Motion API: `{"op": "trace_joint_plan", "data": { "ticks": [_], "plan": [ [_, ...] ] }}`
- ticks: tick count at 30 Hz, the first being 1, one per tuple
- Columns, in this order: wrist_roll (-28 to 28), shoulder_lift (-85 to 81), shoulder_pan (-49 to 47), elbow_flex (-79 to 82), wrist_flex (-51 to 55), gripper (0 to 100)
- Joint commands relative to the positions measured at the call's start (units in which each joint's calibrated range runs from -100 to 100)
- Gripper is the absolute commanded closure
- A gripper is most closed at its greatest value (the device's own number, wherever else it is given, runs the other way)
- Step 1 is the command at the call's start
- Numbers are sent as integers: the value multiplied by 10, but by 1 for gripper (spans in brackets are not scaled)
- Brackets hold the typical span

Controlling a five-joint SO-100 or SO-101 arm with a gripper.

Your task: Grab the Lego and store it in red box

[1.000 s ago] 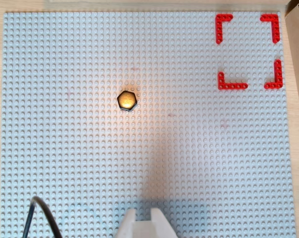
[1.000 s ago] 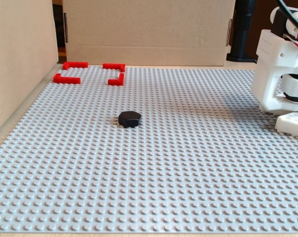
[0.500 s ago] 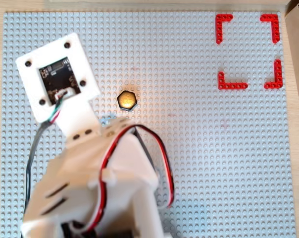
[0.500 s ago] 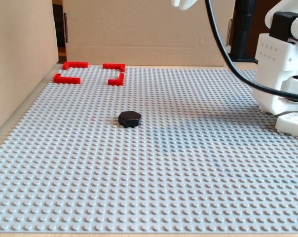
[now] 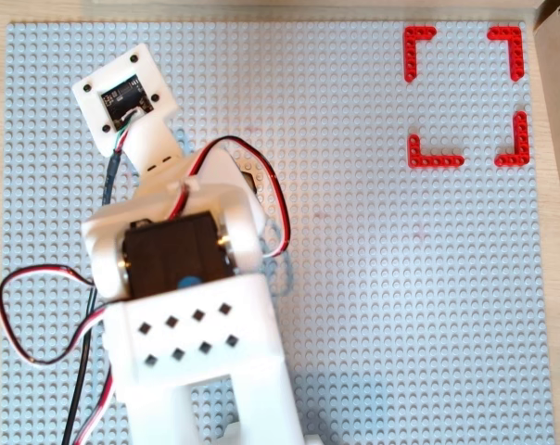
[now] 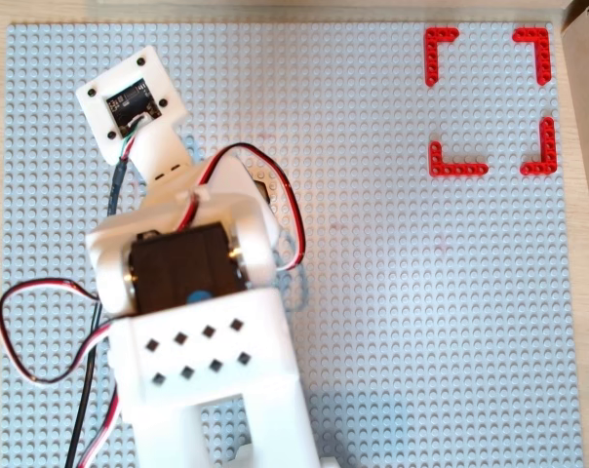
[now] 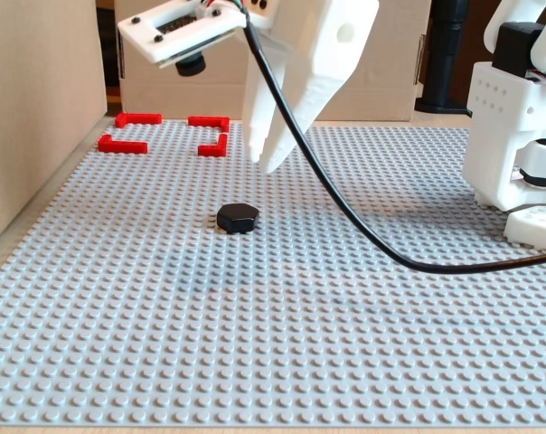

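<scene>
The Lego (image 7: 238, 218) is a small black hexagon lying flat on the grey studded baseplate (image 7: 363, 307) in the fixed view. My gripper (image 7: 268, 163) hangs above and just behind it, tips pointing down, clear of it. The white fingers (image 7: 287, 108) lie close together with nothing between them. The red box (image 7: 167, 133) is four red corner brackets at the far left of the plate, with nothing inside. In both overhead views the red box (image 5: 435, 160) (image 6: 457, 169) sits at the top right, and my arm hides the fingertips and most of the Lego.
My arm's white base (image 7: 517, 117) stands at the right edge of the fixed view. A black cable (image 7: 345, 217) sags from the wrist across the plate. A cardboard wall (image 7: 38, 108) lines the left side. The wrist camera mount (image 5: 124, 93) shows from above.
</scene>
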Motion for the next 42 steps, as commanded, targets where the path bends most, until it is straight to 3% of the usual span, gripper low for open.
{"op": "trace_joint_plan", "data": {
  "ticks": [1,12,42],
  "plan": [
    [2,33,4,-2,-27,88],
    [4,106,52,-2,-87,86],
    [-6,114,51,-2,-64,86]
  ]
}}
